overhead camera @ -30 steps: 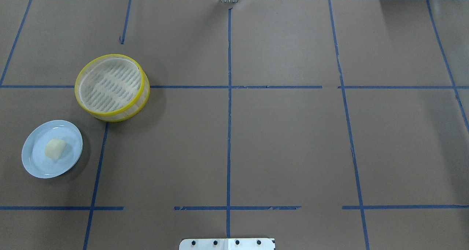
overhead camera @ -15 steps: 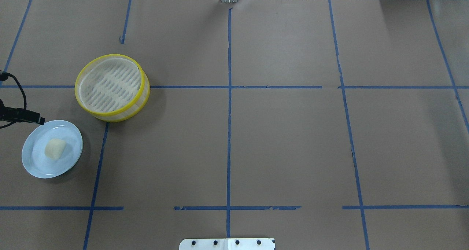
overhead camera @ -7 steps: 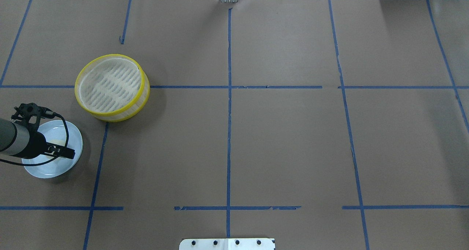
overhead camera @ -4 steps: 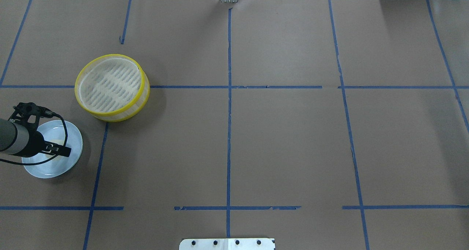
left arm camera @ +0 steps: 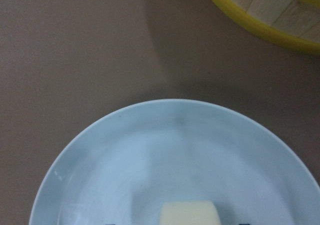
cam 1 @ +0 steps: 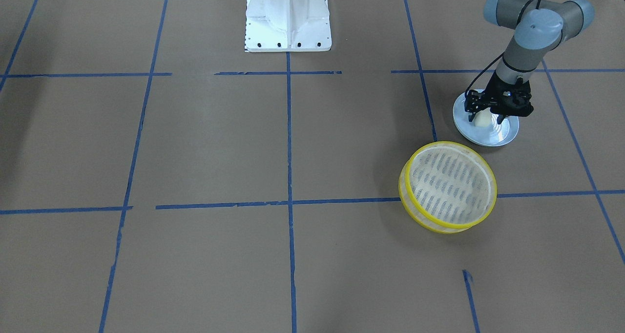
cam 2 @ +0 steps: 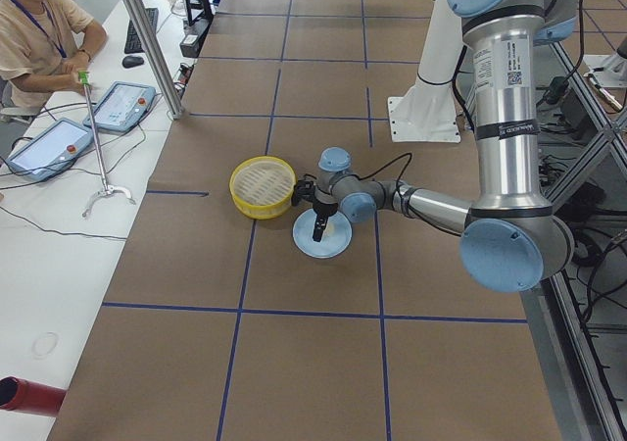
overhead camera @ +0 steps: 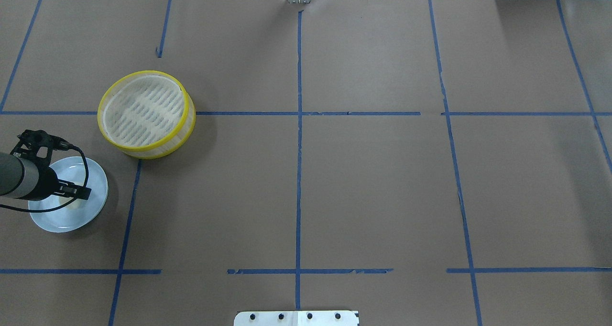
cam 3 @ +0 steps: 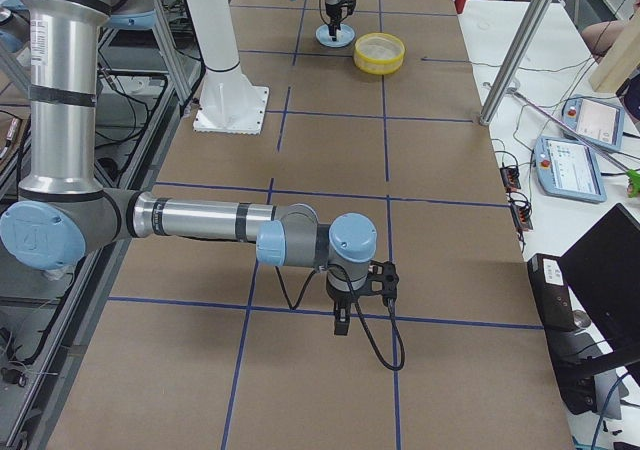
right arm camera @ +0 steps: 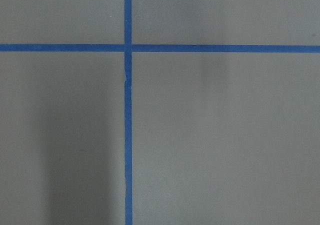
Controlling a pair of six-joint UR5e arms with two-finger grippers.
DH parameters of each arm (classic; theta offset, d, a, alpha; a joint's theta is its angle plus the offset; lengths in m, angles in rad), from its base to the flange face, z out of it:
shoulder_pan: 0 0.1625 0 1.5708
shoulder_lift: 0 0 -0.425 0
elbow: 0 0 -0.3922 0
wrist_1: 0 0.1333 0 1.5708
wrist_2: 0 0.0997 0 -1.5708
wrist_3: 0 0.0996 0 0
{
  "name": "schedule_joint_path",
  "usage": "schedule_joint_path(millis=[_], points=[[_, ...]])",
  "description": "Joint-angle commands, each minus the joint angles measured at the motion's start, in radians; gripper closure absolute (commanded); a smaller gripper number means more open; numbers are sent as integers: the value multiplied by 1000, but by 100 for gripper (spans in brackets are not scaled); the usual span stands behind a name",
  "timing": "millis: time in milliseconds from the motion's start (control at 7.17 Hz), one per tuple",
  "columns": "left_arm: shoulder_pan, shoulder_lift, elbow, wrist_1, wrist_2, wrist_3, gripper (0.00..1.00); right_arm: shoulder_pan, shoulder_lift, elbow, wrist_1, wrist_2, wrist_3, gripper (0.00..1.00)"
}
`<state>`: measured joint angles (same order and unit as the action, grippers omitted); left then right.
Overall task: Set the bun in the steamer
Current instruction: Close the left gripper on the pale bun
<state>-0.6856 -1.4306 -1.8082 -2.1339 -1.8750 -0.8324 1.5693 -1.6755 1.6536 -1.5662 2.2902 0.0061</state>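
Now the left gripper [cam 1: 486, 117] hangs low over the small, cream-white, soft-looking bun [left arm camera: 190, 214]. The bun lies on the round pale blue plate [left arm camera: 100, 175], near the round yellow-rimmed steamer basket [overhead camera: 190, 120] on the brown paper-covered table [overhead camera: 363, 187]. The gripper's black fingers stand apart, one on either side of the bun; whether they touch it is too small to tell.

The step in hand looks like the grasp. To do it well, keep the bun centred between the fingers and stop the tips just short of the plate. Close gently, since a soft lump would likely squash or squirt out, then lift straight up and clear the yellow rim before crossing.

The right gripper [cam 3: 341, 322] hangs well apart from all this. I cannot tell whether its fingers are apart or together.
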Motion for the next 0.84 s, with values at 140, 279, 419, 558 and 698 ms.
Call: schedule_joint_path(millis=[140,279,419,558,698], points=[[0,1,-11,2,-3,-11,40,0,0,0,0,0,0,0],[0,1,-20,15,-6,-11,49,0,0,0,0,0,0,0],[0,1,-22,26,-7,-14,59,0,-1,0,0,0,0,0],[-2,1,-20,26,-7,-14,67,0,0,0,0,0,0,0],[-2,1,-23,26,-7,-14,72,0,0,0,0,0,0,0]])
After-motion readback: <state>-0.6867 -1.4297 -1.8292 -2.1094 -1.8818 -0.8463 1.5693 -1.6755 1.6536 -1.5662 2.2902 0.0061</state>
